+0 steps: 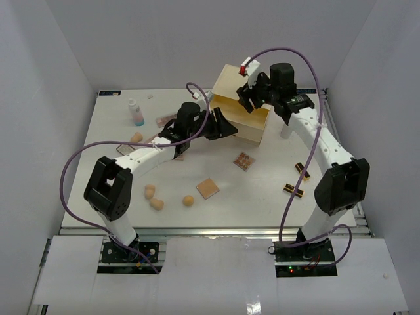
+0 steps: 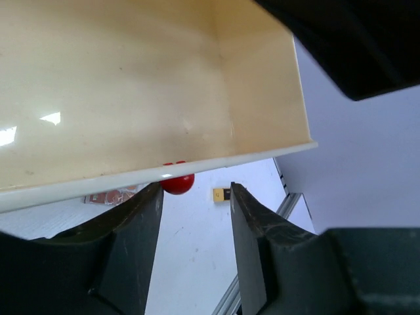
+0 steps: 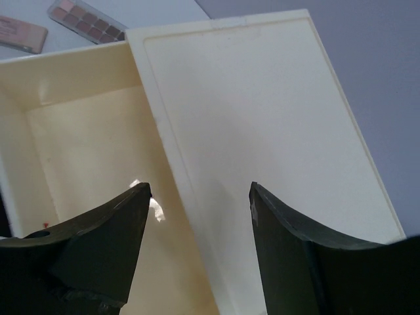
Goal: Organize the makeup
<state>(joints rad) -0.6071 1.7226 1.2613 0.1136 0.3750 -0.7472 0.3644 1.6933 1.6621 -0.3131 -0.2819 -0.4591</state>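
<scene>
The makeup lies scattered on the white table: tan sponges (image 1: pixel 136 137) (image 1: pixel 157 203) (image 1: pixel 188 200), square compacts (image 1: pixel 207 188) (image 1: pixel 244 161), a palette (image 1: pixel 165 121), black-and-gold lipstick tubes (image 1: pixel 302 171) (image 1: pixel 293 190) and a small white bottle (image 1: pixel 136 113). My left gripper (image 1: pixel 220 125) (image 2: pixel 195 187) is open at the front of a pulled-out cream drawer (image 2: pixel 131 85), just beside its red knob (image 2: pixel 177 182), holding nothing. My right gripper (image 1: pixel 252 92) (image 3: pixel 200 190) hovers open over the cream chest (image 1: pixel 246 108), above the edge between its top (image 3: pixel 262 131) and the open drawer (image 3: pixel 85 151).
The chest stands at the back centre-right with grey walls close behind and farther off to both sides. The inside of the open drawer shows nothing in it. In the right wrist view, two palettes (image 3: pixel 85 20) (image 3: pixel 20 33) lie beyond the drawer. A metal rail (image 1: pixel 210 230) runs along the table's near edge.
</scene>
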